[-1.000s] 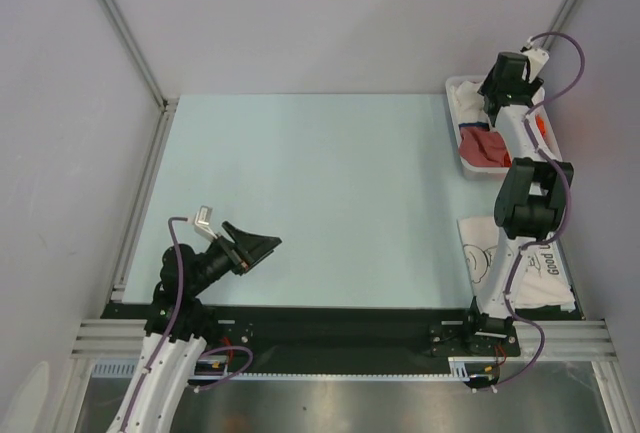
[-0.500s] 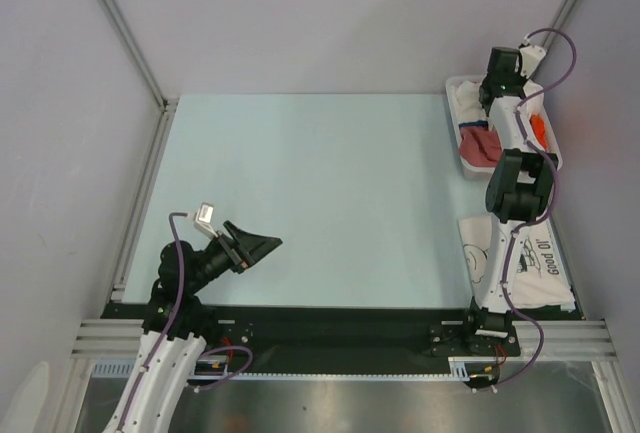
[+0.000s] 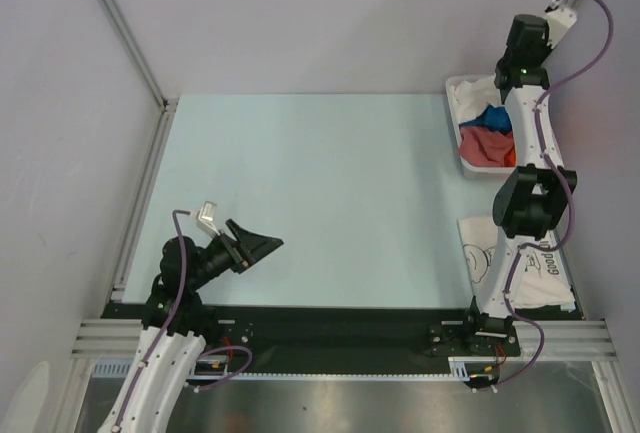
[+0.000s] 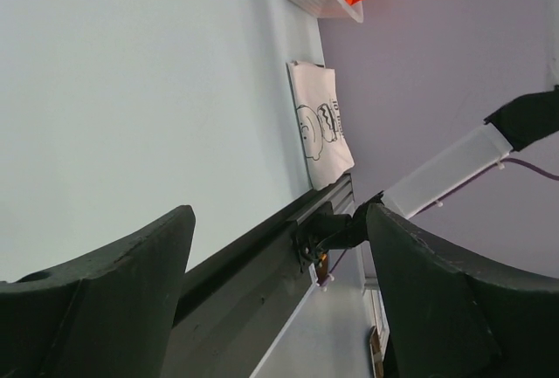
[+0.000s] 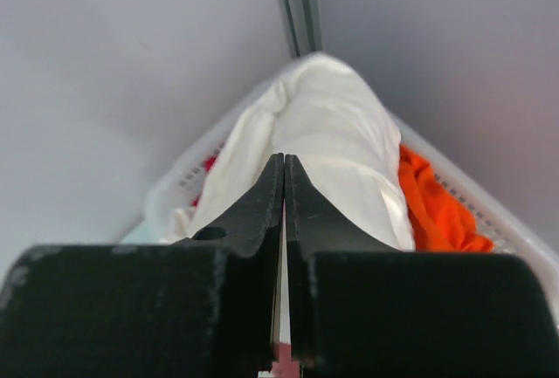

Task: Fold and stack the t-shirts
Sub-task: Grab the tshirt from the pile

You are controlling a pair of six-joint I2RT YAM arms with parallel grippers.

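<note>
Your right gripper is pinched tight on nothing above the plain white t-shirt, which lies in the lattice basket. Your left gripper gapes wide, holding nothing. The printed t-shirt lies flat beside the right arm's base.
</note>
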